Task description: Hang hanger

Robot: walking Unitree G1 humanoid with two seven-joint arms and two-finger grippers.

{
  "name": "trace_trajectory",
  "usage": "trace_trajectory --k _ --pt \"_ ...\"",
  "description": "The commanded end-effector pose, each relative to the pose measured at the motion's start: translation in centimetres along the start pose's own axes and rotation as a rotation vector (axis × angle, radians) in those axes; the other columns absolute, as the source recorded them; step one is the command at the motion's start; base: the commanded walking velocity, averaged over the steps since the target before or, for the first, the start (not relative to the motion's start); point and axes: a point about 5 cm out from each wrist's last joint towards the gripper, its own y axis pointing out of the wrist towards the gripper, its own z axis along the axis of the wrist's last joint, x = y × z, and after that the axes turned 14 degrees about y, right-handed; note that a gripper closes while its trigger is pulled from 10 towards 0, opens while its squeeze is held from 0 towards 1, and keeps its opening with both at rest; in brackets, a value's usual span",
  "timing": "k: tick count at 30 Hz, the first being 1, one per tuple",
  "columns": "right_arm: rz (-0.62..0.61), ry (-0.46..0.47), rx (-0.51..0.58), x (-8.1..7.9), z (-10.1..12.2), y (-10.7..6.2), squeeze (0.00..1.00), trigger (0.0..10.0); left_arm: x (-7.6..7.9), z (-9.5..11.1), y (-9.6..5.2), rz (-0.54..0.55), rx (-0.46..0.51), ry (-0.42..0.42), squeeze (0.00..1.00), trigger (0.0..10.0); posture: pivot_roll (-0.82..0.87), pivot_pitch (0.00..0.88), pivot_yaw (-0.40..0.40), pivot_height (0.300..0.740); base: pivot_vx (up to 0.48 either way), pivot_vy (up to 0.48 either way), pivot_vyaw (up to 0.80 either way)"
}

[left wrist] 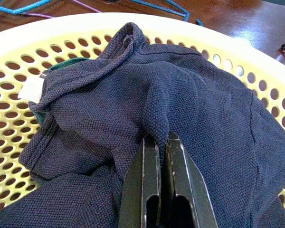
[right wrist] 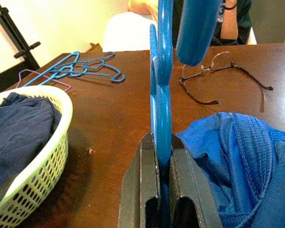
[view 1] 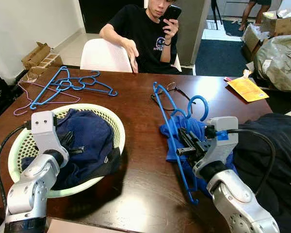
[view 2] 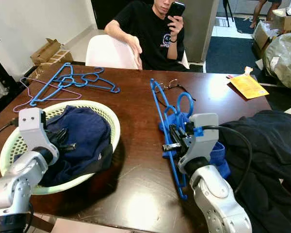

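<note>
Two grasps are active: right gripper (right wrist: pixel 164 164) clamps the blue hanger (view 1: pixel 170 127), blue shirt (right wrist: pixel 237 156) beside it; left gripper (left wrist: pixel 164 156) pinches the navy garment (left wrist: pixel 147 104) in the basket (view 1: pixel 117 127). Next, probably lift the garment toward the hanger.

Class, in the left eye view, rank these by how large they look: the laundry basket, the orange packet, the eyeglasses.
1. Laundry basket, clearly largest, though nearest the camera.
2. Orange packet.
3. Eyeglasses; close to the packet in spread, so that order is unsure.
</note>
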Motion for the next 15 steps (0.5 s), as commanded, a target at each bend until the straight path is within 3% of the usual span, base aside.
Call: trace_trajectory --k 1,5,6,7,8,9,10,11,12,13,15 --pt "-0.003 0.002 0.010 0.1 0.2 -0.1 0.00 10.0 -0.4 -0.2 -0.1 0.002 -0.020 0.012 0.00 0.0 0.03 0.088 0.012 0.740 0.000 0.000 0.00" --pt "-0.003 0.002 0.011 0.1 0.2 -0.1 0.00 10.0 -0.6 0.4 0.0 0.011 0.003 0.010 0.00 0.0 0.03 0.088 0.013 0.740 0.000 0.000 0.00" --pt "-0.004 0.003 0.011 0.1 0.2 -0.1 0.00 10.0 -0.2 1.8 0.1 -0.024 0.055 -0.040 0.00 0.0 0.03 0.088 0.012 0.740 0.000 0.000 0.00" --pt "-0.004 0.003 0.011 0.1 0.2 -0.1 0.00 10.0 -0.2 1.8 0.1 -0.024 0.055 -0.040 0.00 0.0 0.03 0.088 0.012 0.740 0.000 0.000 0.00" --pt "-0.005 0.004 0.012 0.2 0.2 -0.1 0.00 10.0 1.1 4.2 0.0 -0.121 0.151 -0.097 0.00 0.0 0.03 0.088 0.010 0.740 0.000 0.000 0.00" --pt "-0.005 0.004 0.012 0.2 0.2 -0.1 0.00 10.0 1.1 4.2 0.0 -0.121 0.151 -0.097 0.00 0.0 0.03 0.088 0.010 0.740 0.000 0.000 0.00" --pt "-0.006 0.006 0.012 0.2 0.2 -0.1 0.00 10.0 3.6 8.2 -0.8 -0.323 0.307 -0.162 0.00 0.0 0.03 0.088 0.010 0.740 0.000 0.000 0.00" --pt "-0.006 0.006 0.012 0.2 0.2 -0.1 0.00 10.0 3.6 8.2 -0.8 -0.323 0.307 -0.162 0.00 0.0 0.03 0.088 0.010 0.740 0.000 0.000 0.00" --pt "-0.007 0.008 0.012 0.2 0.2 -0.1 0.00 10.0 6.1 11.9 -2.4 -0.532 0.461 -0.187 0.00 0.0 0.03 0.083 0.008 0.740 0.000 0.000 0.00" --pt "-0.007 0.011 0.011 0.3 0.1 0.0 0.00 10.0 8.4 15.6 -5.0 -0.761 0.629 -0.187 0.00 0.0 0.03 0.082 0.008 0.740 0.000 0.000 0.00" --pt "-0.008 0.012 0.012 0.3 0.1 0.0 0.00 10.0 8.8 16.7 -5.7 -0.805 0.675 -0.179 0.00 0.0 0.03 0.079 0.007 0.740 0.000 0.000 0.00"
